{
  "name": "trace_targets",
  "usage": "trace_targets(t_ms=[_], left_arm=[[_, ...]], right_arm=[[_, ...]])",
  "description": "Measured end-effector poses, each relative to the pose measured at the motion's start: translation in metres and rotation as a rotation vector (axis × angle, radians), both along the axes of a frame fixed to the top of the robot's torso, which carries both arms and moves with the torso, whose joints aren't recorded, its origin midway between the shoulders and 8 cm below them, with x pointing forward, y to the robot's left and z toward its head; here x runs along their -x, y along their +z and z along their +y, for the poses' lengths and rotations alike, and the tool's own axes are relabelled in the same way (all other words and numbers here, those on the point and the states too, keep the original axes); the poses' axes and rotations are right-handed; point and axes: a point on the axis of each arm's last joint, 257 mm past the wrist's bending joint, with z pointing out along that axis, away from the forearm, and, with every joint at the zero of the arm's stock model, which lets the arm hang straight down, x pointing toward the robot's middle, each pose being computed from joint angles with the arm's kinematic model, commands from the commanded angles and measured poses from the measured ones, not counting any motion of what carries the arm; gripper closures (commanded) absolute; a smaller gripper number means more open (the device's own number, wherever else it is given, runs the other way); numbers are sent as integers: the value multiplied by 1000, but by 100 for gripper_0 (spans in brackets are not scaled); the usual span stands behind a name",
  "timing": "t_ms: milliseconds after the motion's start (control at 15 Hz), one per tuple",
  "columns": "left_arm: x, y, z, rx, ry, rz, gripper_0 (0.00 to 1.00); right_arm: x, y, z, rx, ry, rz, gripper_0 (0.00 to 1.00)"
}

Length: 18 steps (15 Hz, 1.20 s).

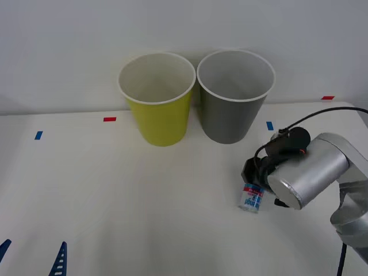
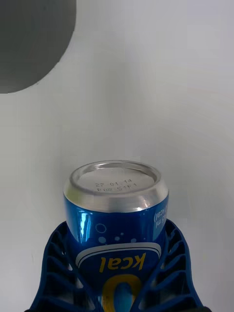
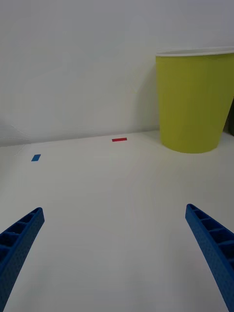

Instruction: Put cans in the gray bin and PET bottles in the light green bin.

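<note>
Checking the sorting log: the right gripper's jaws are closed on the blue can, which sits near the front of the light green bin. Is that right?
Not quite. The right gripper does hold the blue can, jaws closed on it, but the front view shows the can in front of the gray bin, not the light green bin.

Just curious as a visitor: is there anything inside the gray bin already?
From the front view, the gray bin shows only a pale inner wall; its bottom is hidden by the rim, so I cannot tell. The can sits on the table in the right gripper, fingers closed around it.
</note>
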Motion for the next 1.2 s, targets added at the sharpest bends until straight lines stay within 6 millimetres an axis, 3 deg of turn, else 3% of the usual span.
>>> trace_targets(t_ms=[333,867,1200], left_arm=[[0,0,0,0,0,0,0],[0,0,0,0,0,0,0],[0,0,0,0,0,0,0]], right_arm=[[12,40,-9,75,108,-149,100],[22,108,-33,334,289,-357,100],[22,139,-47,421,295,-437,100]])
